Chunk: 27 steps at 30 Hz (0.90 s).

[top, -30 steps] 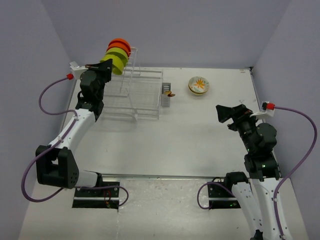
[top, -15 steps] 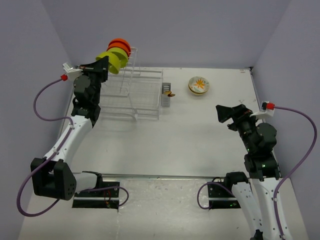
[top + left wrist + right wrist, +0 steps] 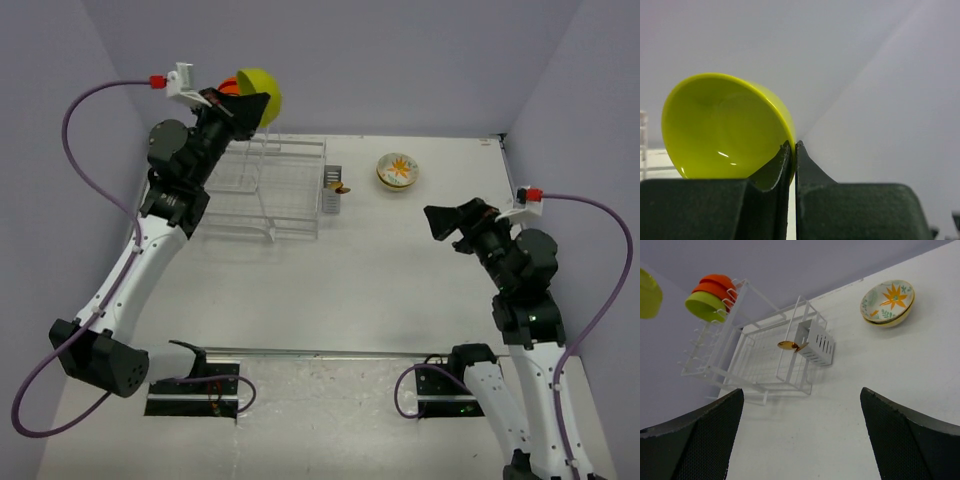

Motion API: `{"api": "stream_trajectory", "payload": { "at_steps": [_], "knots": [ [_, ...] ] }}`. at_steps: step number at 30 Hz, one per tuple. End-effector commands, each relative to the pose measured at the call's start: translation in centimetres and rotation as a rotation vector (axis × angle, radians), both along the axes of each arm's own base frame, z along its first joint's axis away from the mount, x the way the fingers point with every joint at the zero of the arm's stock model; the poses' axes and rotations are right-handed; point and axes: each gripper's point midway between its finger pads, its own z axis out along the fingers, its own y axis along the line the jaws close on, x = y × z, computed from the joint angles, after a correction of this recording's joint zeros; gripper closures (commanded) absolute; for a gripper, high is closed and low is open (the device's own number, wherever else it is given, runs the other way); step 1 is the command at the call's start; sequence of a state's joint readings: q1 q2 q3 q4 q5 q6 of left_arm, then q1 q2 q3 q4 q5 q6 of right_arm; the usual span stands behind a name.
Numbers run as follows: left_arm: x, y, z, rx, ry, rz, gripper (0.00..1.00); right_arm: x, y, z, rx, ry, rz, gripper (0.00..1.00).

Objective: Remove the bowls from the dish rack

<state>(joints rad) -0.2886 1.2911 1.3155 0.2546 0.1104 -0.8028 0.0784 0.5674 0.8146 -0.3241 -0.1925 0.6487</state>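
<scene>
My left gripper point(image 3: 254, 104) is shut on the rim of a lime-green bowl point(image 3: 263, 91) and holds it high above the dish rack point(image 3: 285, 190). In the left wrist view the jaws point(image 3: 793, 145) pinch the bowl's point(image 3: 720, 125) right edge. In the right wrist view the rack's tower point(image 3: 725, 335) holds two orange-red bowls point(image 3: 717, 282) and one lime-green bowl point(image 3: 705, 305), and the held bowl point(image 3: 647, 292) is at the left edge. The cream flower bowl point(image 3: 397, 171) sits on the table, also in the right wrist view point(image 3: 888, 302). My right gripper point(image 3: 445, 222) is open and empty above the table.
A small grey cutlery caddy point(image 3: 332, 190) hangs on the rack's right end, with a gold spoon-like piece point(image 3: 789, 345) at it. The rack's low tray point(image 3: 765, 357) holds no bowls. Lilac walls enclose the table on three sides.
My left arm has lifted the lime-green bowl off the tower, up and to the right, and the bowl has turned. The right gripper shifted slightly left.
</scene>
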Motion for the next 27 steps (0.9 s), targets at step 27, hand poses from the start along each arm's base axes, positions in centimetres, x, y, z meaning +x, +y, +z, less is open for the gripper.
{"api": "stream_trajectory", "payload": {
  "at_steps": [27],
  "knots": [
    [-23.0, -19.3, -22.3, 1.006, -0.201, -0.928, 1.0, 1.7, 12.2, -6.5, -0.566, 0.531, 0.471, 0.22]
  ]
}}
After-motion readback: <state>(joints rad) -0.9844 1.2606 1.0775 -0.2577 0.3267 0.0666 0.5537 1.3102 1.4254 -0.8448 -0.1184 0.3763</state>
